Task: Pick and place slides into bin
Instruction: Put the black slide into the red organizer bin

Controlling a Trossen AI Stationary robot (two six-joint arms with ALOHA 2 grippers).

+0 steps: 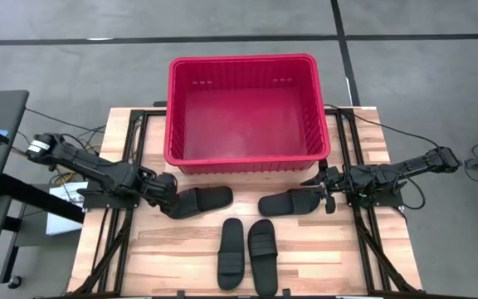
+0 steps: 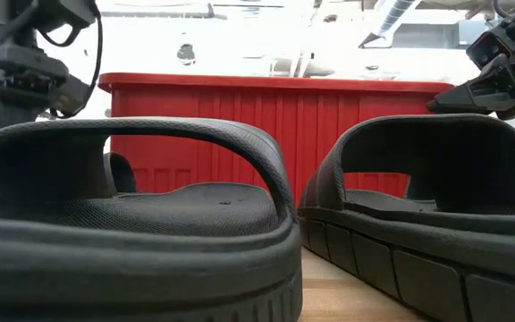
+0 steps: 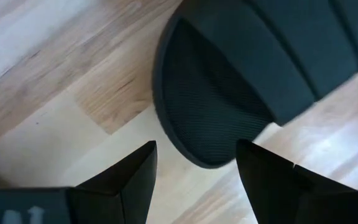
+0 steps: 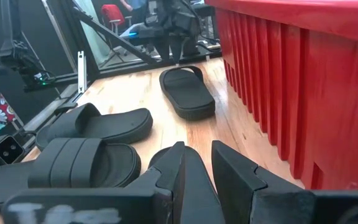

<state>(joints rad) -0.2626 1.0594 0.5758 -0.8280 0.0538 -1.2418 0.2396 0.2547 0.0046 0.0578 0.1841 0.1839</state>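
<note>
High view: both arms reach for the slides lying before the empty bin [image 1: 243,66].

Nearest, a pair of slides [image 1: 246,253] waits untouched. Beyond, the left gripper [image 1: 166,199] straddles the left slide [image 1: 202,200] with jaws half open; the right gripper [image 1: 322,189] stands narrowly parted at the right slide [image 1: 289,203], probably ready to pinch. Nothing blocks the bin.

Red bin [image 1: 243,106] sat empty at far side of tabletop [image 1: 181,249]. Four slides out front: one [image 1: 202,201] at left gripper [image 1: 169,202], one [image 1: 293,203] at right gripper [image 1: 325,187], pair [image 1: 246,253] side by side nearer.
</note>
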